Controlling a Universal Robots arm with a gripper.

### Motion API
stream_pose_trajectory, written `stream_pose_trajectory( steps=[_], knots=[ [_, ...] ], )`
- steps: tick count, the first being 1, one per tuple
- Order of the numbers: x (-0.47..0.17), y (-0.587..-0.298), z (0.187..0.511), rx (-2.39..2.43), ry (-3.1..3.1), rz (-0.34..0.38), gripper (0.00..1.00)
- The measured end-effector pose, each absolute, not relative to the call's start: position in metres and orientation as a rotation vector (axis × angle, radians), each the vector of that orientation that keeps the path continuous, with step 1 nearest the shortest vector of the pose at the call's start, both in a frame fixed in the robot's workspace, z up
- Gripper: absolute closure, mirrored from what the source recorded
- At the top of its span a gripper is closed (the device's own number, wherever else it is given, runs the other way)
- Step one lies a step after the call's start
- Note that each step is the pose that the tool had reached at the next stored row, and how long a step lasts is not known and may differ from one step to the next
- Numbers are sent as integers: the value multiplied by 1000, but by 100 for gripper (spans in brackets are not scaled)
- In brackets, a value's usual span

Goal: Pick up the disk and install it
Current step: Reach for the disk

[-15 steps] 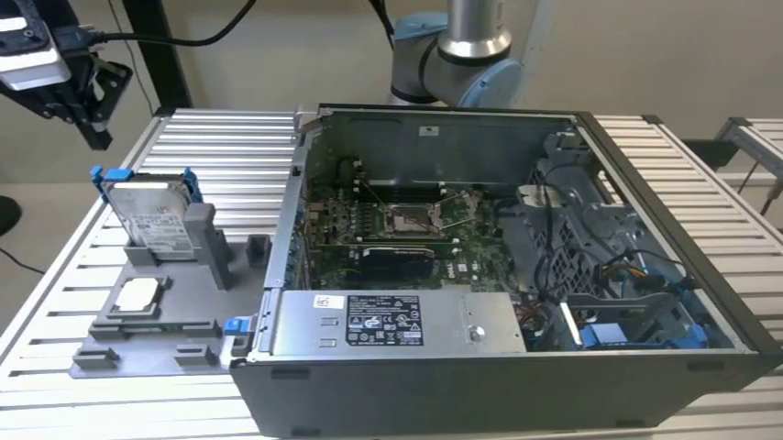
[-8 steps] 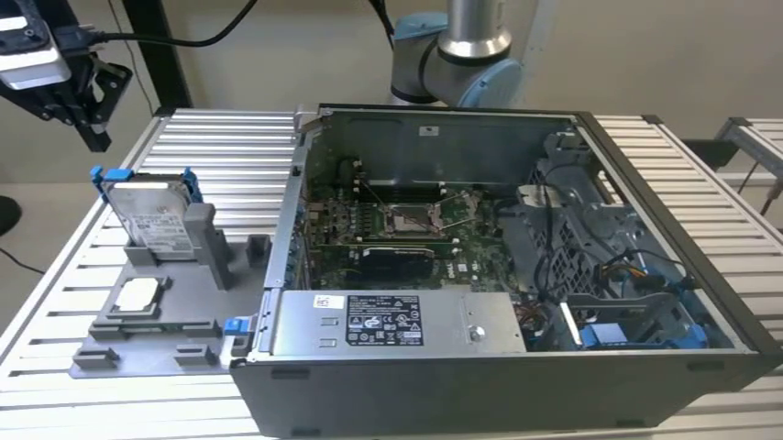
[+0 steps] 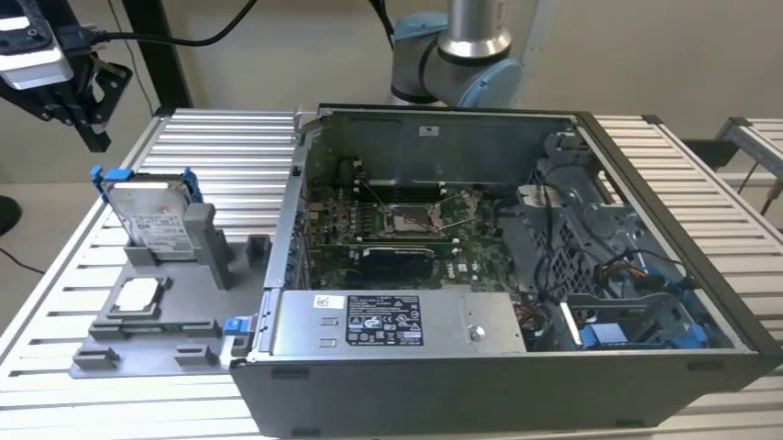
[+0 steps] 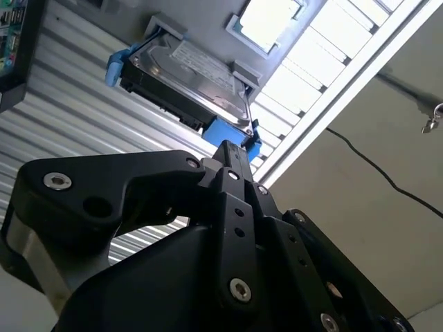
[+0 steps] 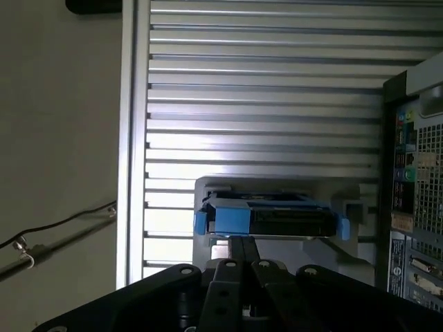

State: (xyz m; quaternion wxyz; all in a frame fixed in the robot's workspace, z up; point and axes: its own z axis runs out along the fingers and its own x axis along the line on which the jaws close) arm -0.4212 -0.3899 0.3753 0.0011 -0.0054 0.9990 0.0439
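Note:
The disk (image 3: 154, 218), a silver-grey drive with a white label in a blue carrier, stands on edge in a grey holder (image 3: 211, 249) on the exterior view's left. In both wrist views the disk (image 4: 185, 75) (image 5: 275, 217) lies just past my fingertips. My gripper (image 3: 94, 139) hangs above the disk and a little toward the exterior view's left, clear of it. Both wrist views show the black fingers (image 4: 232, 149) (image 5: 242, 242) pressed together with nothing between them.
The open computer case (image 3: 514, 119) takes up the middle and right of the slatted table (image 3: 220, 137). Inside are the motherboard (image 3: 404, 220), a grey labelled power-supply box (image 3: 391, 321) and a blue-trimmed bay (image 3: 636, 325). A small silver chip (image 3: 138, 293) sits on the grey fixture (image 3: 183, 341).

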Motion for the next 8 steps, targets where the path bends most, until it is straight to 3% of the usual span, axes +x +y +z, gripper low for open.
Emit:
stream_pose_trajectory(
  steps=[8],
  knots=[
    [-421, -390, 375, -19, 3136, 138, 100]
  ],
)
